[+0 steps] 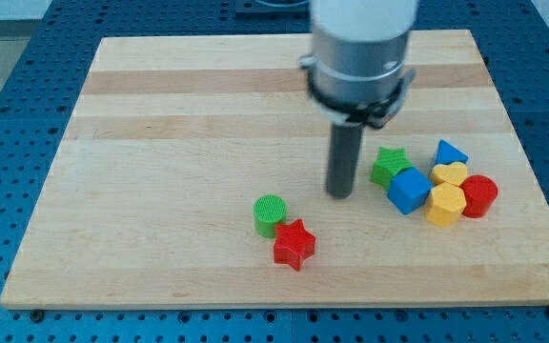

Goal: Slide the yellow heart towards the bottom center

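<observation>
The yellow heart lies at the view's right in a tight cluster, between a blue triangle above it, a red cylinder to its right, a yellow hexagon below it and a blue cube to its left. A green star sits at the cluster's left end. My tip rests on the board just left of the green star and blue cube, well left of the yellow heart, touching no block.
A green cylinder and a red star touch each other near the bottom centre of the wooden board. The arm's grey body hangs over the board's top centre. Blue perforated table surrounds the board.
</observation>
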Tool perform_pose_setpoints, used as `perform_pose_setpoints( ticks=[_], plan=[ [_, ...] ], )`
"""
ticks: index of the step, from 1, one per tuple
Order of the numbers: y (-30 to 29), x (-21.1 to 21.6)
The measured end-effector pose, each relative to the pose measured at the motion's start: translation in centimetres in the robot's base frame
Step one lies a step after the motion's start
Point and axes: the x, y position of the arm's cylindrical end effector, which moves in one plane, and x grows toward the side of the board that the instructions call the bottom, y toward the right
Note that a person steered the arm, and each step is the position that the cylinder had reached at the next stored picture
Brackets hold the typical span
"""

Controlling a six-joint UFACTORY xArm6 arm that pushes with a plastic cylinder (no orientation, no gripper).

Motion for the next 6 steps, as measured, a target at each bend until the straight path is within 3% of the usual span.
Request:
perform_pose_setpoints(
  ticks=[1,2,3,4,5,6],
  plan=[
    [0.9,-4.1],
    [8.0,-5.9],
    [18.0,-6.4],
    [20.2,-3.2],
    [15.8,0.1],
    [8.7,-0.3]
  ],
)
